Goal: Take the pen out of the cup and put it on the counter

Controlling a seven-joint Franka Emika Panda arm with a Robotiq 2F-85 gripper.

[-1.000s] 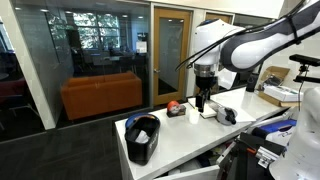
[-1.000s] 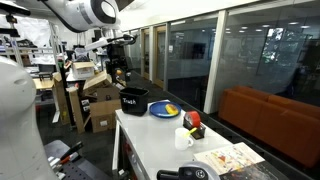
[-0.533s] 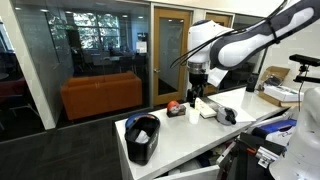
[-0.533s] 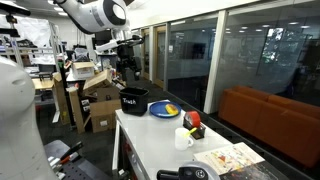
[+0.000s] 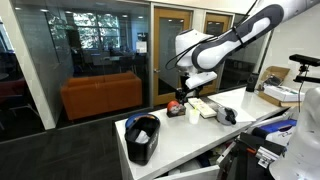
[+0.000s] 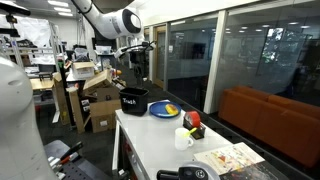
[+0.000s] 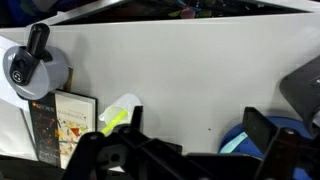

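The cup (image 7: pixel 122 106) is small and pale and stands on the white counter (image 7: pixel 190 60). In the wrist view it sits right by my left finger. A yellowish thing in it, the pen (image 7: pixel 112 119), is partly hidden by that finger. The cup also shows in both exterior views (image 5: pixel 177 110) (image 6: pixel 183 137), with something red beside it (image 6: pixel 193 121). My gripper (image 7: pixel 197 118) is open and empty. It hangs above the counter (image 5: pixel 200 125), high over the cup area (image 5: pixel 183 93) (image 6: pixel 140 68).
A black bin (image 5: pixel 143 137) (image 6: pixel 133 100) stands at one end of the counter. A blue plate (image 6: pixel 165 110) (image 7: pixel 232 142) lies between the bin and the cup. A magazine (image 7: pixel 60 125) and a grey round object with a black handle (image 7: pixel 35 68) lie beyond the cup.
The arm has swung sideways over the counter, toward the glass wall. The gripper stays open and empty.
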